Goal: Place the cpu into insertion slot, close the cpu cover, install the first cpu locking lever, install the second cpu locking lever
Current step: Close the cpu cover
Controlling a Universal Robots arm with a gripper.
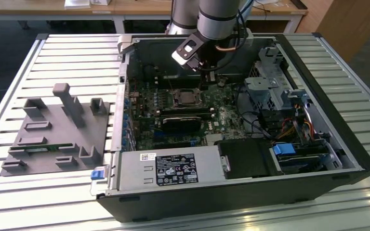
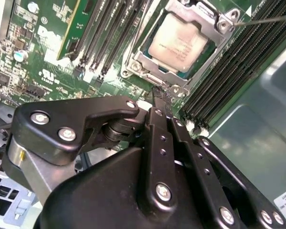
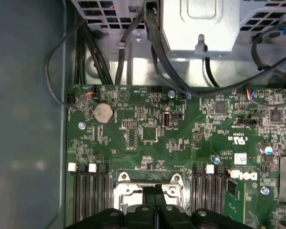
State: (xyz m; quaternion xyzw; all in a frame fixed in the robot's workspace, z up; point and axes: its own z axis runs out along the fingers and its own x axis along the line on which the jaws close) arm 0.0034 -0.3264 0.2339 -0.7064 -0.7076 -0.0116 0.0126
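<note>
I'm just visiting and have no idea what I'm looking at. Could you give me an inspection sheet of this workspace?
Surface: slatted metal table carries an open computer case.
Job's things: cpu sits in the insertion slot; cpu cover lies down over its edges.
Clutter: grey fixture tray beside the case, on the exterior view's left.
Gripper: gripper shut, tips at the slot's edge.
Cables: black cables run past the green board; coloured wires inside the case.
Surroundings: wooden desks behind the table.

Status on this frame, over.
Gripper shut, tips by the cpu cover edge. The cpu seated under it. One lever rod juts past the socket corner. Nothing in the way.
</note>
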